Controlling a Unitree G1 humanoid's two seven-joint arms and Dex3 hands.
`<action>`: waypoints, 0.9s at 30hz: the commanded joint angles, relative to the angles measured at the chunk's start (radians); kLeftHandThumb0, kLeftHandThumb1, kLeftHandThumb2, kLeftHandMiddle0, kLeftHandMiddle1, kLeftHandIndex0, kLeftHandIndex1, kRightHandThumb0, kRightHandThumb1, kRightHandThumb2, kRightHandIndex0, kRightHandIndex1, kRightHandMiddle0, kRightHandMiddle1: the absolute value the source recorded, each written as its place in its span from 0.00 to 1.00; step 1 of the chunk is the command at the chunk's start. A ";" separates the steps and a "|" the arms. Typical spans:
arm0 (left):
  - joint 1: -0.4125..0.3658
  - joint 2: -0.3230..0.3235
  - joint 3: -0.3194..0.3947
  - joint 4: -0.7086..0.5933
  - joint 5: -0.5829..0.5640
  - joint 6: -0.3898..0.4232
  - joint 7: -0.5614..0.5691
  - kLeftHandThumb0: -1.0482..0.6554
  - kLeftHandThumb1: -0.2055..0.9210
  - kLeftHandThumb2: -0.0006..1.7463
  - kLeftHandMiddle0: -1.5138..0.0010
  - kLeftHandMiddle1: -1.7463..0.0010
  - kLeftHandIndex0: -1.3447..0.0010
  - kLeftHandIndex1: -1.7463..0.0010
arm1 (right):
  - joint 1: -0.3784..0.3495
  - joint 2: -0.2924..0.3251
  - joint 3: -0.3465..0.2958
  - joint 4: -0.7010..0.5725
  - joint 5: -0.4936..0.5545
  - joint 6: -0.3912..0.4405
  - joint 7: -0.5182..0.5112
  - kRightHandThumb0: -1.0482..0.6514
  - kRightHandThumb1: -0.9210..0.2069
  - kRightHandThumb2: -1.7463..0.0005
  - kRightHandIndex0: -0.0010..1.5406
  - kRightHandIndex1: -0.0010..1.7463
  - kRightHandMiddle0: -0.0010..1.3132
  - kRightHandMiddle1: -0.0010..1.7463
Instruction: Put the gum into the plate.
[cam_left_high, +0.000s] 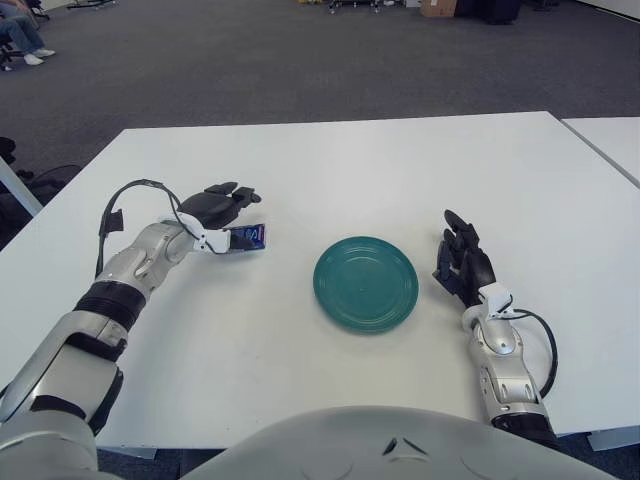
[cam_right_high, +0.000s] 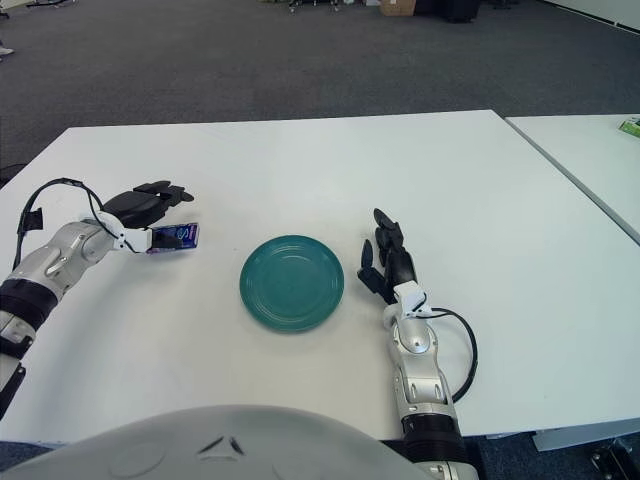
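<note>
The gum (cam_left_high: 247, 237), a small blue pack, lies on the white table (cam_left_high: 330, 160) left of the green plate (cam_left_high: 365, 283). My left hand (cam_left_high: 232, 203) is right at the pack. Its dark fingers (cam_left_high: 240, 194) reach out above the pack with a gap between them and it, and the pack sits just below the palm. I cannot tell whether the thumb touches it. The plate holds nothing. My right hand (cam_left_high: 460, 255) shows just right of the plate, fingers relaxed and holding nothing.
A second white table (cam_left_high: 610, 140) stands at the far right with a narrow gap between. Grey carpet lies beyond the far table edge. A black cable (cam_left_high: 130, 195) loops off my left wrist.
</note>
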 joint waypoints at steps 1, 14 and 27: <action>0.003 0.013 -0.006 0.009 0.010 -0.001 -0.020 0.00 1.00 0.18 0.86 0.97 1.00 0.51 | 0.035 0.007 0.002 0.067 0.004 0.063 0.005 0.17 0.00 0.48 0.08 0.00 0.00 0.17; -0.011 -0.005 -0.035 0.069 0.020 -0.011 -0.045 0.00 1.00 0.17 0.84 0.97 1.00 0.49 | 0.034 0.001 0.001 0.073 0.000 0.053 0.007 0.16 0.00 0.48 0.10 0.01 0.00 0.18; -0.056 -0.055 -0.088 0.227 0.068 -0.048 0.028 0.00 1.00 0.17 0.84 0.97 1.00 0.47 | 0.024 0.000 0.000 0.096 -0.001 0.034 0.007 0.17 0.00 0.48 0.11 0.01 0.00 0.19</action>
